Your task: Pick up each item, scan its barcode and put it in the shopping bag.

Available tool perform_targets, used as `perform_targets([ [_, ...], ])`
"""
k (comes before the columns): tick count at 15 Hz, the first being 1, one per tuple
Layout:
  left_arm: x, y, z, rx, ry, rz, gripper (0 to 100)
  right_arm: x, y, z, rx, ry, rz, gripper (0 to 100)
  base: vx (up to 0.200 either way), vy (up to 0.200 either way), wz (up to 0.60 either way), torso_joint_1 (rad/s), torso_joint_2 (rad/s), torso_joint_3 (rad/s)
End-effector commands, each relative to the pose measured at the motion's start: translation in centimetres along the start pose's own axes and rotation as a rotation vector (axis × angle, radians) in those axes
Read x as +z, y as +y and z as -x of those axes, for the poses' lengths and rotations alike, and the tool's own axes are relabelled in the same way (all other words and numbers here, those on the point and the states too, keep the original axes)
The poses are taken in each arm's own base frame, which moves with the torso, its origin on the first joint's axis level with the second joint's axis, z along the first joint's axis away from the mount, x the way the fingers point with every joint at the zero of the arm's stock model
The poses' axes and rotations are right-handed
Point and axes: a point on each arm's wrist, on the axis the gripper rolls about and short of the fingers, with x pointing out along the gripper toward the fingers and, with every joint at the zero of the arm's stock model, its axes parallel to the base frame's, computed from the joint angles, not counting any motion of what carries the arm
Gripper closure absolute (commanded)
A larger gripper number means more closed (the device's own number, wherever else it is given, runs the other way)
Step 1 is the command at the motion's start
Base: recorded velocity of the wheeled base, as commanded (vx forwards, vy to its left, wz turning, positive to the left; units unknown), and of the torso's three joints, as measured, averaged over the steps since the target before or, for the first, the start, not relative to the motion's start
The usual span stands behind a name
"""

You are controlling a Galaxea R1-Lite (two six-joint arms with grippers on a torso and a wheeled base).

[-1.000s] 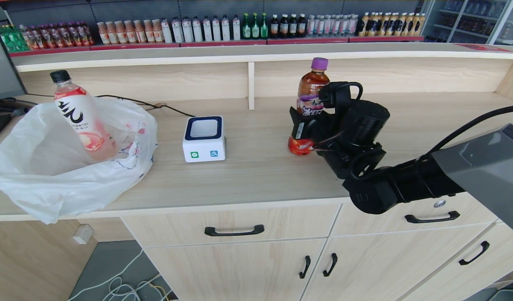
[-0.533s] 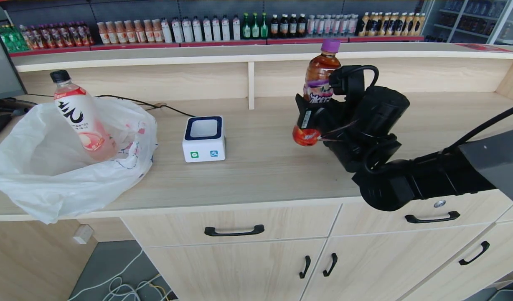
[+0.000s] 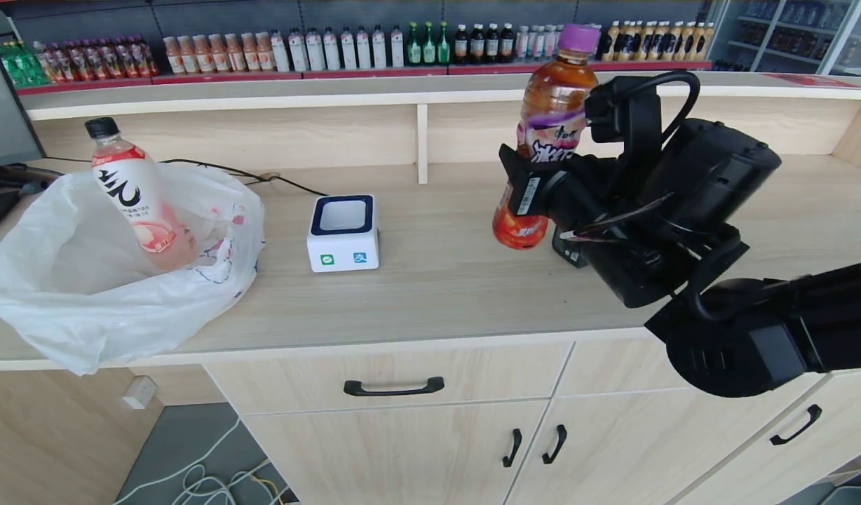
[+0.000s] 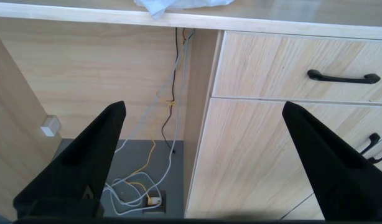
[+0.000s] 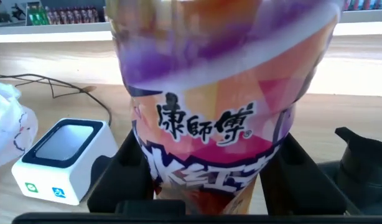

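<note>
- The right gripper (image 3: pixel 532 202) is pinching the tea bottle (image 3: pixel 557 105) around its lower label, with the jaws pressing on either side, right of centre in the head view.
- The tea bottle, purple-capped, is standing nearly upright in that grip and appears to be hanging clear of the wood; in the right wrist view its label (image 5: pixel 222 93) is looming close to the lens.
- The left gripper (image 4: pixel 203 162) is hanging below counter level with its fingers spread wide, facing the cabinet fronts.
- The pale wooden counter (image 3: pixel 437 294) is running across the middle of the frame, carrying a small white scanner (image 3: pixel 343 233) with a dark-rimmed top at centre.
- The white shopping bag (image 3: pixel 87 294) is slumping open at the left, spilling slightly over the counter edge, and a pink bottle (image 3: pixel 132 196) is leaning inside it.
- A black cable (image 3: pixel 213 168) is trailing along the counter behind the bag.
- A raised ledge (image 3: pixel 262 98) is backing the counter, and shelves of drinks (image 3: pixel 332 49) are lining the top of the frame.
- Drawers with black handles (image 3: pixel 393 386) are sitting below, and loose wires (image 3: pixel 206 484) are lying on the grey floor at lower left.
</note>
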Motion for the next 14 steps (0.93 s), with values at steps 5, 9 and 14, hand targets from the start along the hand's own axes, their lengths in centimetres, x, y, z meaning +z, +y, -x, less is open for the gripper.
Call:
perform_targets([
  [5, 0.0, 0.0, 0.0, 0.0, 0.0, 0.001, 0, 4.4, 0.8, 7.3, 0.124, -0.017, -0.043, 100, 0.0, 0.0, 0.0, 0.0, 0.0, 0.0],
  [9, 0.0, 0.0, 0.0, 0.0, 0.0, 0.001, 0, 5.1, 0.0, 11.0, 0.243, -0.011, -0.05, 100, 0.0, 0.0, 0.0, 0.0, 0.0, 0.0],
  [14, 0.0, 0.0, 0.0, 0.0, 0.0, 0.001, 0, 5.1, -1.3, 14.1, 0.346, 0.01, -0.128, 100, 0.0, 0.0, 0.0, 0.0, 0.0, 0.0],
])
